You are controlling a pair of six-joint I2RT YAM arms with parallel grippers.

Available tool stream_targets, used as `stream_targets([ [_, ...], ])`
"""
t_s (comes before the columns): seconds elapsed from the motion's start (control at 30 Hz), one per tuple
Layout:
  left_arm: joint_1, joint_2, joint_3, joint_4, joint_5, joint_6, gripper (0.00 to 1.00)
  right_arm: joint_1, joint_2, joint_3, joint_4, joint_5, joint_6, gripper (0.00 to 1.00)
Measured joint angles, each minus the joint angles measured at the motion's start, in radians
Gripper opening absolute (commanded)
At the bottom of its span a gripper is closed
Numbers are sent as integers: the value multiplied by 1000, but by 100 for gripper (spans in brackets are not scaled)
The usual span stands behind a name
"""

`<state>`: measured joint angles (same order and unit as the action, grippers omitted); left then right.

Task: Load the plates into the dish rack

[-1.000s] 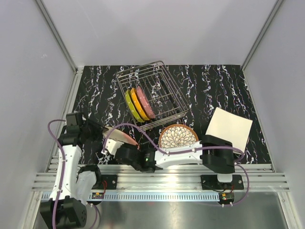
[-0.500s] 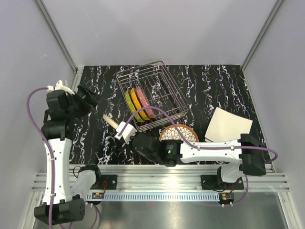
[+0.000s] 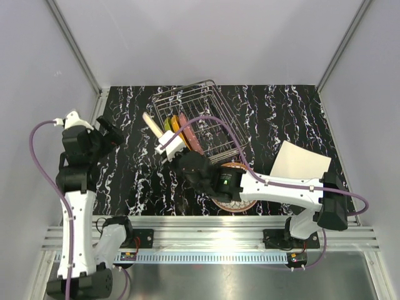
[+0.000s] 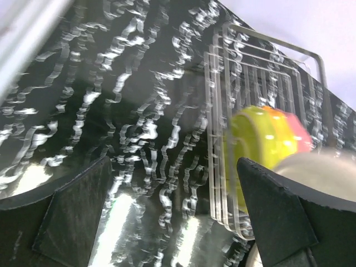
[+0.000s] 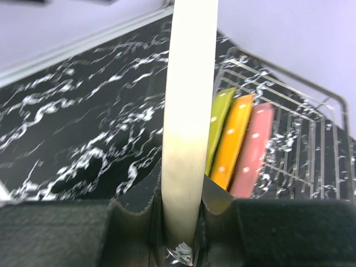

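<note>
My right gripper point(image 5: 181, 222) is shut on a cream plate point(image 5: 186, 100), held upright and edge-on just left of the wire dish rack point(image 3: 206, 119). In the top view that plate point(image 3: 152, 124) sticks up from the right gripper point(image 3: 167, 142). Lime-green point(image 5: 221, 128), orange point(image 5: 236, 139) and pink point(image 5: 256, 150) plates stand side by side in the rack point(image 5: 300, 122). My left gripper point(image 3: 111, 132) hangs open at the far left, its wrist view facing the rack point(image 4: 250, 78) and the green plate point(image 4: 256, 139). A petal-patterned plate point(image 3: 232, 203) lies partly under my right arm.
A second cream squarish plate point(image 3: 301, 164) lies flat at the right on the black marbled table point(image 3: 131, 181). White walls enclose the table on three sides. The metal rail point(image 3: 212, 234) with both arm bases runs along the near edge.
My left gripper opened, let go of the cream plate and drew back to the left. My right arm carried the plate from the near table up to the rack's left side.
</note>
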<state>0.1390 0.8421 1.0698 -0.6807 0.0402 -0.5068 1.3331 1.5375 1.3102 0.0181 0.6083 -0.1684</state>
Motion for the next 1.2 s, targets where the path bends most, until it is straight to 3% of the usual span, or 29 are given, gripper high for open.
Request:
stream_targets([
  [0.2, -28, -156, -124, 66, -107, 35, 99, -59, 12, 48, 23, 30, -11, 0],
  [0.47, -35, -61, -158, 107, -99, 59, 99, -83, 55, 73, 45, 18, -9, 0],
  [0.8, -35, -65, -172, 114, -66, 62, 99, -83, 69, 108, 61, -77, 14, 0],
  [1.2, -35, -79, -180, 114, -64, 61, 99, -84, 190, 169, 30, -67, 54, 0],
])
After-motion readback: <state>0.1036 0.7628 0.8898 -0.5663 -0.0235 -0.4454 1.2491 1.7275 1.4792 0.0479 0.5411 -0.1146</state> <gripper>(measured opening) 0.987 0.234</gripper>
